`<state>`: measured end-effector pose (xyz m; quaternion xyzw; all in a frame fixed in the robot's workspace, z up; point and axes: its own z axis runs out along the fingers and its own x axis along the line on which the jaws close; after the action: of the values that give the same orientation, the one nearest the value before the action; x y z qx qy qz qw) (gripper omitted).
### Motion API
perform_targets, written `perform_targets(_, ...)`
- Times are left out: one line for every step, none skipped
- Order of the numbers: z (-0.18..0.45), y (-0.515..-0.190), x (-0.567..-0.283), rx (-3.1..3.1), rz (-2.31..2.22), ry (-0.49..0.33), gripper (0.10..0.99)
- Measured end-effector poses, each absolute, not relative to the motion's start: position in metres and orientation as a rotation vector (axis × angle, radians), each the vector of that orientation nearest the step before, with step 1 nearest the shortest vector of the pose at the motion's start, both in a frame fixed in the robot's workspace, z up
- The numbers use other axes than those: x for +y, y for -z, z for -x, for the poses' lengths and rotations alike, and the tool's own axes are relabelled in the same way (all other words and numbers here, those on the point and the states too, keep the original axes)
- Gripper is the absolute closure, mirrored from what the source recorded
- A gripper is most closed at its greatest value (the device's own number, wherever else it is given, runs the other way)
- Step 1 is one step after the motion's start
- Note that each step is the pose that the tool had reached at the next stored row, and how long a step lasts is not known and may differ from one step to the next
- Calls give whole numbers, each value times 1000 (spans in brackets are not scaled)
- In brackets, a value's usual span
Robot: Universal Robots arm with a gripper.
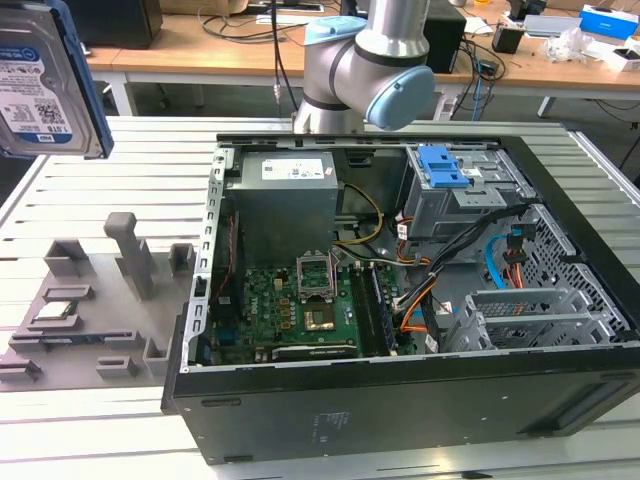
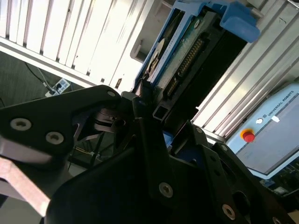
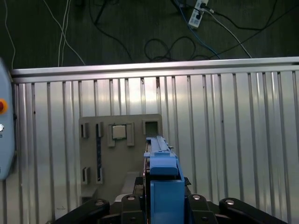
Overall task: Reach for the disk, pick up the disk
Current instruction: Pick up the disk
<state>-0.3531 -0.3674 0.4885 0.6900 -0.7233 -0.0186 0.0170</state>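
One disk (image 1: 45, 80) hangs high at the exterior view's left, well above the slatted tabletop (image 1: 100, 430). Its white-and-blue label faces the camera and a blue rail runs along its edge. Approx. below it, on the tabletop, lies a grey holder plate (image 1: 90, 300) w/ a small silver chip (image 1: 55, 312) in one pocket. To the exterior view's right of the plate stands an open computer case (image 1: 400, 420), and the arm (image 1: 370, 60) rises behind the case.

In the second wrist view the tool (image 2: 159, 123) is pinching the disk. Black fingers (image 2: 147, 140) press on its near end, and the connector row and blue rails run away from them.

In the first wrist view the disk shows edge-on, blue rail towards the camera, between the tool's black parts. Well under it lie the tabletop slats and the holder plate w/ the chip; the disk is apart from both.
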Motion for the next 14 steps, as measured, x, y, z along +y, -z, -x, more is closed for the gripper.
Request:
perform_targets(353,-490,-367,-2248,-2145,58,722)
perform_targets(353,-492,-367,-2248,-2145,58,722)
perform_targets(353,-494,-367,-2248,-2145,58,722)
perform_targets(353,-496,-367,-2248,-2145,58,722)
perform_targets(353,-499,-367,-2248,-2145,58,722)
perform_targets(353,-501,-367,-2248,-2145,58,722)
perform_targets(353,-503,-367,-2248,-2144,58,722)
perform_targets(353,-503,-367,-2248,-2144,58,722)
perform_targets(353,-503,-367,-2248,-2145,58,722)
perform_targets(353,-503,-367,-2248,-2145,58,722)
perform_targets(353,-503,-367,-2248,-2145,58,722)
perform_targets(353,-503,-367,-2248,-2144,58,722)
perform_targets(353,-503,-367,-2248,-2144,58,722)
perform_targets(353,-503,-367,-2248,-2144,58,722)
